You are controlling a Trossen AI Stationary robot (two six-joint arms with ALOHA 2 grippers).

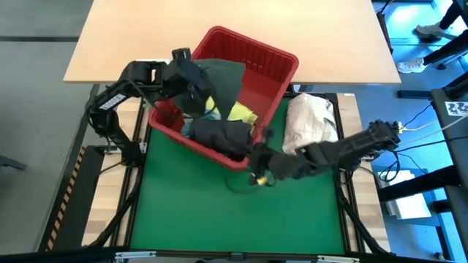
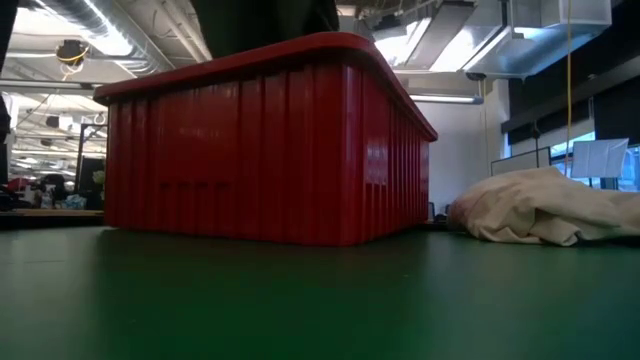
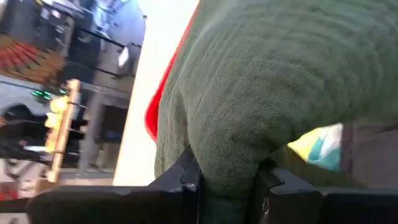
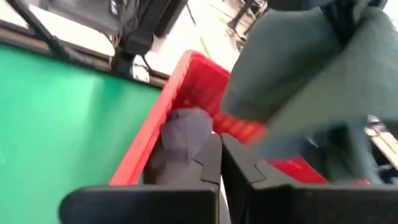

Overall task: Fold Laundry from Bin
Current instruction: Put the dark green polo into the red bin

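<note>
Where the green mat meets the bin's near corner, right gripper (image 1: 257, 177) found high, jaws together, empty, tips at the rim. Behind it, one red bin (image 1: 274, 77) standing skewed on the mat (image 1: 146, 36). Inside, laundry heaped loose: one grey garment (image 4: 185, 130) against the near wall, one black (image 1: 223, 135), one yellow (image 1: 241, 113), a turquoise scrap (image 1: 210, 107). Farther back, left gripper (image 3: 225, 180) raised over the bin, jaws clamped on a fold of the dark green garment (image 1: 223, 80). Judged light, limp, non-fragile, prone to sag and snag; best taken at hem or shoulder, not mid-bunch. Counted: five garments visible, one bin, one cream bundle (image 1: 311, 120) beside it.
</note>
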